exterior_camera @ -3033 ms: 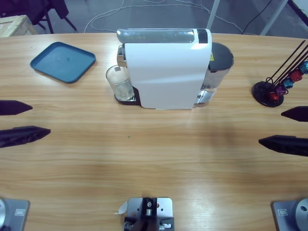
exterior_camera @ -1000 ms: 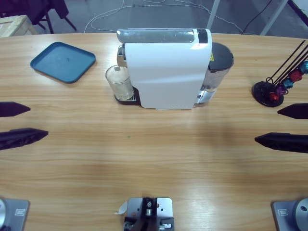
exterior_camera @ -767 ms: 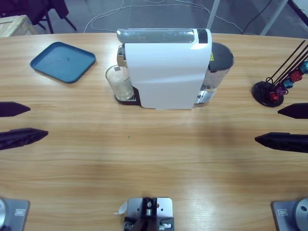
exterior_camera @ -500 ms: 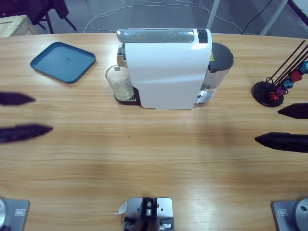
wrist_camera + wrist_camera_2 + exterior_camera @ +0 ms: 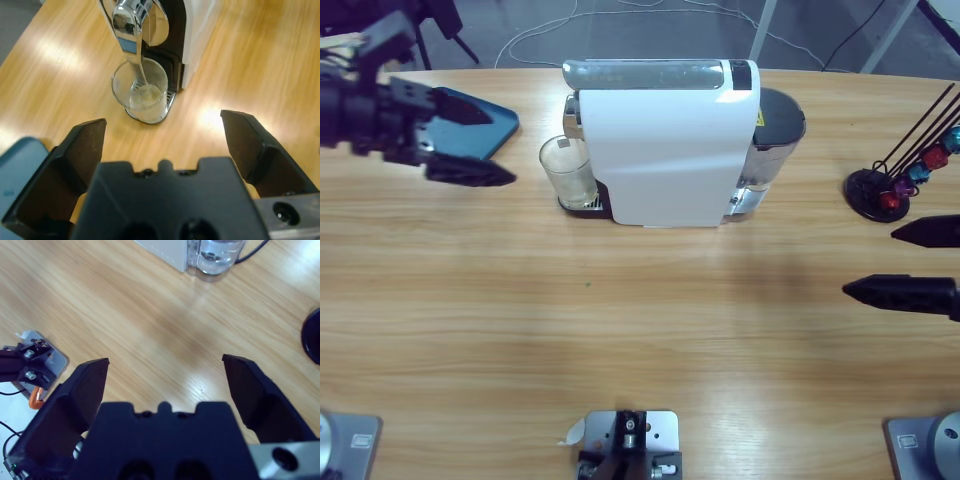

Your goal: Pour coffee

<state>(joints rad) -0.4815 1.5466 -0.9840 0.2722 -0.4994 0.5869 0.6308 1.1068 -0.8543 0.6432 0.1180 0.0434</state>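
- The wooden table (image 5: 650, 330) is lying under everything.
- The white coffee machine (image 5: 665, 150) is standing at the table's far middle.
- The blue tray (image 5: 490, 125) is sitting at the far left, partly hidden under the left gripper (image 5: 485, 140), whose jaws are gaping wide apart, holding nothing.
- The right gripper (image 5: 905, 262) is hovering at the right edge, jaws likewise spread and empty.
- The glass (image 5: 140, 92) is standing under the machine's spout.
- The coffee (image 5: 145, 96) is lying as a thin pale layer in the glass's bottom.
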